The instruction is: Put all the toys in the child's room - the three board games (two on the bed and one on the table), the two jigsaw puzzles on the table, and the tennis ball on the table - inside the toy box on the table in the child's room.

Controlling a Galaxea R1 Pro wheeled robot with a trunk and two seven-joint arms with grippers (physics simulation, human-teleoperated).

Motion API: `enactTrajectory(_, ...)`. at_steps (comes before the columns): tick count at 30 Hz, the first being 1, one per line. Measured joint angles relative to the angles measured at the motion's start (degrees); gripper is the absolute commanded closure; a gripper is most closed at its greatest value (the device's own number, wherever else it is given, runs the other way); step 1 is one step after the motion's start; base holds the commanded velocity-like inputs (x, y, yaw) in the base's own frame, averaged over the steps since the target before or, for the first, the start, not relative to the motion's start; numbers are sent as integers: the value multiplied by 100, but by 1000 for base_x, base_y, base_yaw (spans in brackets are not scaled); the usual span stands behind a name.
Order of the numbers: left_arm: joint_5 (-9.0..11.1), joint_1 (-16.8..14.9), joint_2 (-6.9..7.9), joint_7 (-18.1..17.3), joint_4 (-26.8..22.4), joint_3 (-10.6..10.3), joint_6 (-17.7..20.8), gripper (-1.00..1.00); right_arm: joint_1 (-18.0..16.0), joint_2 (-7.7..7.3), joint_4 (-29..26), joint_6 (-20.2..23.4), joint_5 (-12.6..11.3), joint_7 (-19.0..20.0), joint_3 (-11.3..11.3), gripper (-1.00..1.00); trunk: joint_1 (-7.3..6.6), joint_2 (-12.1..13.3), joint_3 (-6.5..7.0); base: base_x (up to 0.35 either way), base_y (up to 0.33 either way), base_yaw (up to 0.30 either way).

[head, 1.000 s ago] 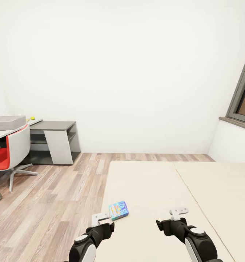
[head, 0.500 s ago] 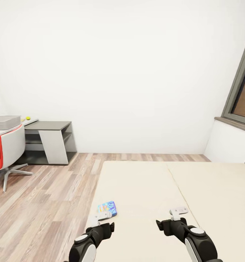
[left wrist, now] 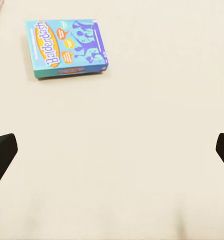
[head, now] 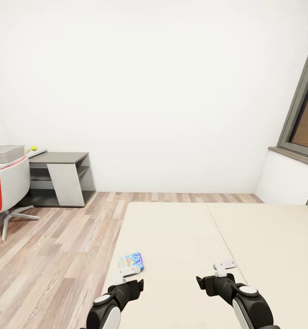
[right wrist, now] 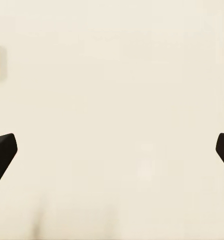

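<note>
light blue cartoon-print board game box [left wrist: 67,47] is seen lying flat on cream-beige bed [head: 181,237] | left gripper [left wrist: 112,150] jaws spread, nothing held | right gripper [right wrist: 112,150] jaws spread too, same deal

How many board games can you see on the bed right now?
1. A light blue board game lies flat on the bed near its left edge, just ahead of the left gripper. A second could lie outside the camera's view.

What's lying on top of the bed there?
One light blue board game lies flat on the bed, near its left edge, just ahead of the left gripper. The rest of the cover in view is bare; the arms hide its nearest strip.
</note>
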Motion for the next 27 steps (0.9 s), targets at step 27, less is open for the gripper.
enactTrajectory(27,-2,6,1,2,5,3,-10,-100,0,35,-29,8,-6,0,8,-100,0,0,0,0,-3,-85)
